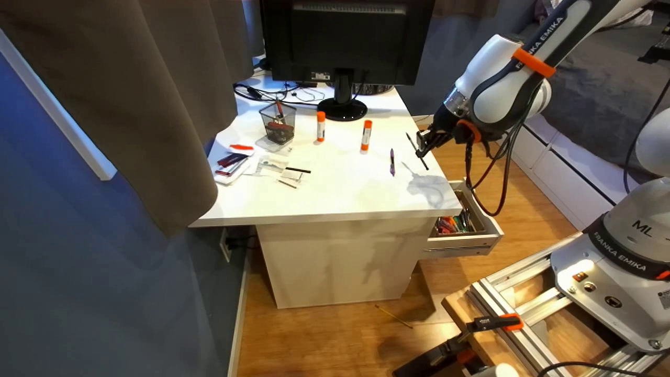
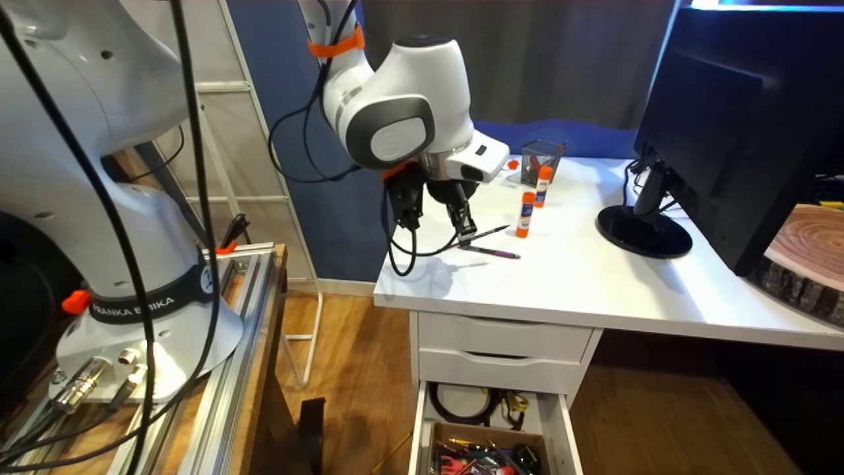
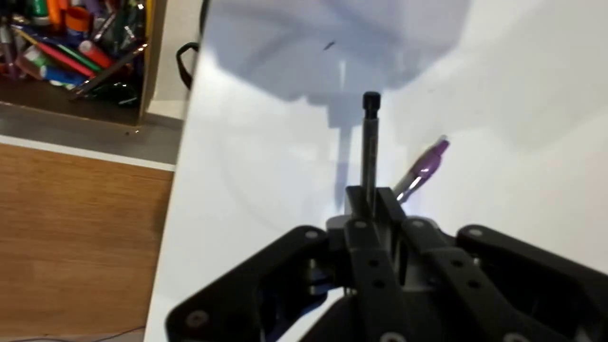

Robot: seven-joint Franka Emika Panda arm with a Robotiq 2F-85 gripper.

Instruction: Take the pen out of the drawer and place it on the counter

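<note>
Honestly, the claw [image 3: 373, 202] pinched the dark pen [image 3: 370, 147] over the desk [image 3: 266, 161], so a high drop could've sent it rolling off at wrist-view nine o'clock.

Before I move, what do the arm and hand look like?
The rounded arm is white and dark grey, with an orange strap and FRANKA EMIKA lettering. Black cables loop beside it. The hand is black, with slim, jointed fingers.
</note>
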